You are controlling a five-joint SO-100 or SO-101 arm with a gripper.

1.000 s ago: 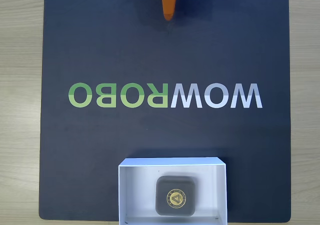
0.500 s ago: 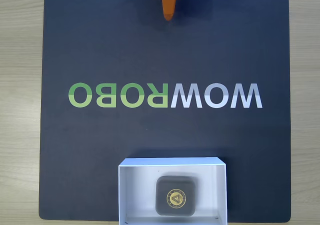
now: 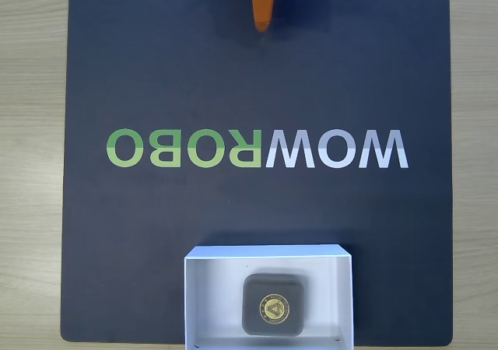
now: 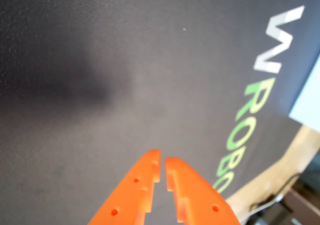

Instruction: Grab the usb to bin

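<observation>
The usb [image 3: 272, 306], a dark grey case with a gold triangle emblem, lies flat inside the white bin [image 3: 204, 288] at the near edge of the dark mat [image 3: 156, 70] in the fixed view. The task looks done; nothing seems left but rest. The orange gripper [image 3: 263, 25] sits far off; the wrist view shows its tips [image 4: 162, 167] nearly together, holding nothing
</observation>
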